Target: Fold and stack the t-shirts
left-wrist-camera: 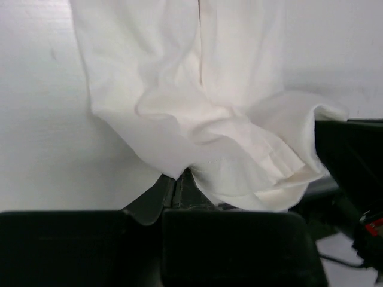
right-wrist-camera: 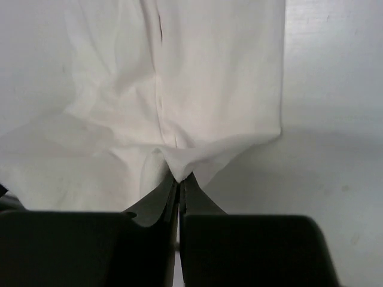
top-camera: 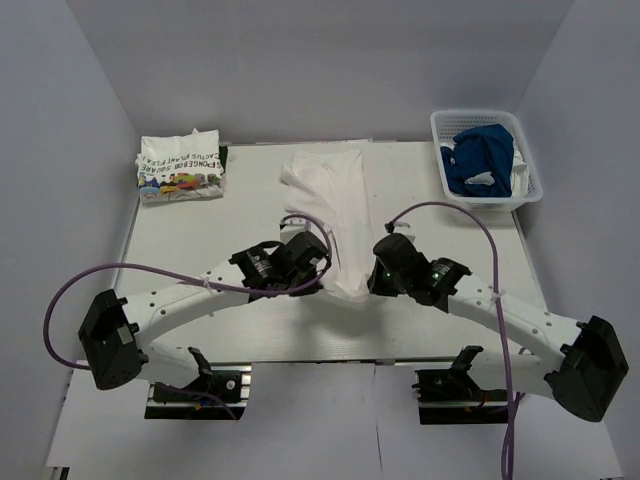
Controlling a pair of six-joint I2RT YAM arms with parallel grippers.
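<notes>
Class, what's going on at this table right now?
Both arms are working a white t-shirt lying mid-table: the left arm and right arm each have their jaws shut on its near edge. A folded cartoon-print tee lies at the far left; a blue tee sits in the white basket, far right.

Top external: high at the near edge, looking down over the whole surface point(top-camera: 250, 200). Left wrist: very close, low behind left pincer point(left-wrist-camera: 177, 186), facing forward. Right wrist: likewise behind right pincer point(right-wrist-camera: 179, 182). Shared by all three: near end of white t-shirt point(top-camera: 335, 210).
</notes>
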